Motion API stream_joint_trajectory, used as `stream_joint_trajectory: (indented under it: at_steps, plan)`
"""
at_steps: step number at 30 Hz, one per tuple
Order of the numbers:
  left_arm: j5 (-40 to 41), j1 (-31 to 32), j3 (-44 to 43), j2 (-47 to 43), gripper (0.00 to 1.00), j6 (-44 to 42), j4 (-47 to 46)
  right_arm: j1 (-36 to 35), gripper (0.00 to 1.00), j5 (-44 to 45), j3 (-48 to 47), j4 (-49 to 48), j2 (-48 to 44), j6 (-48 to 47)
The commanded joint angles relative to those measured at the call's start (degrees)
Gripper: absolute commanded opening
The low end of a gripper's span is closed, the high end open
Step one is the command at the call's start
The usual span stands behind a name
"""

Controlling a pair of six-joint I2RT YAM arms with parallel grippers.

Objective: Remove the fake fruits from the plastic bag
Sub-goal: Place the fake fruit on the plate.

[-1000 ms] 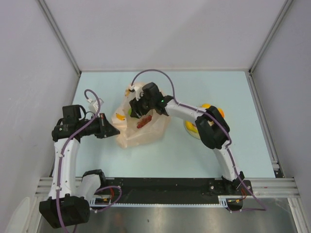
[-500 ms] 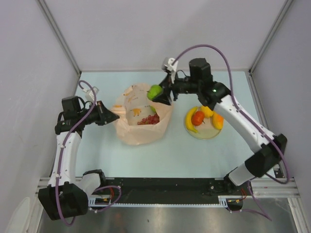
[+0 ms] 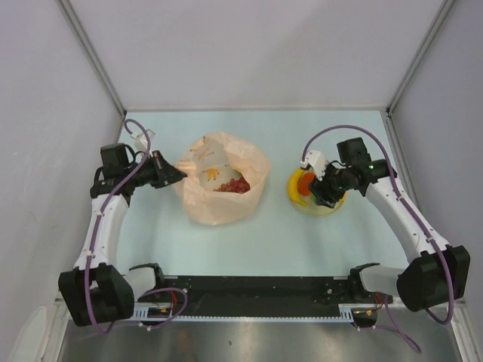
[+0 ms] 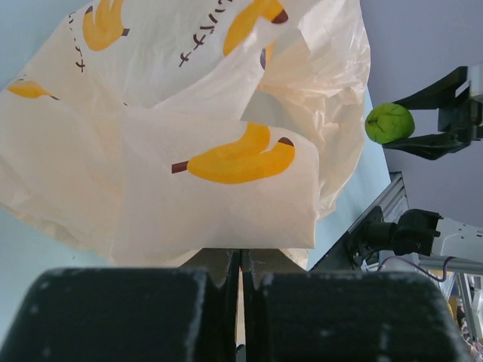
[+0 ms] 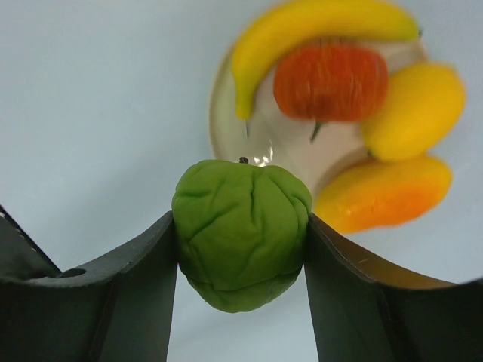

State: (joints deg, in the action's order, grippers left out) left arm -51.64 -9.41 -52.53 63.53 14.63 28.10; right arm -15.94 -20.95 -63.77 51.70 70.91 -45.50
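Note:
The plastic bag lies open left of centre, with the dark red grape bunch inside. My left gripper is shut on the bag's left edge; the left wrist view shows the jaws closed on the bag. My right gripper is shut on the green apple and holds it just above the cream plate. On the plate lie the banana, red fruit, lemon and orange fruit. The apple also shows in the left wrist view.
The plate sits right of centre on the pale blue table. A metal rail runs along the near edge by the arm bases. Grey walls close in the back and both sides.
My right gripper lifted the green apple out of the bag and carried it right to just over the plate. My left gripper kept hold of the bag's edge.

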Motion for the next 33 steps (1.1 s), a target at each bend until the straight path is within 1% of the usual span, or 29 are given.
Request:
stream_joint_trajectory:
  at_steps: [1,6,9,10,13,15,27,33]
  plan:
    - [-0.48,0.88,-3.54,0.28,0.0,0.22,-1.47,3.98,0.5,5.83,2.15,-0.36,-1.57,-7.5]
    - [-0.22,1.06,-2.4,-1.3,0.0,-0.39,-0.5,4.08,0.54,8.29,7.86,-5.02,0.54,-11.72]
    - [0.05,1.06,-1.52,-2.18,0.0,-0.66,-0.06,3.99,0.55,8.38,10.41,-9.68,2.38,-13.56]
    - [0.05,0.97,-1.52,-2.44,0.0,-0.92,0.46,3.99,0.56,8.9,10.85,-12.82,2.99,-13.48]
    - [-1.0,0.97,-2.04,-2.71,0.0,-1.62,0.91,2.94,0.57,12.85,12.17,-17.93,4.58,-14.18]
    - [-1.01,1.06,-2.22,-2.62,0.0,-1.63,0.99,1.98,0.57,13.83,13.31,-21.27,4.67,-14.62]
    - [-0.04,0.97,-0.73,-3.5,0.01,-2.94,1.35,0.3,0.59,16.38,16.83,-27.88,7.66,-17.43]
    - [-0.22,1.06,-1.17,-2.8,0.0,-2.94,1.09,0.48,0.61,17.08,17.1,-28.06,8.18,-17.61]
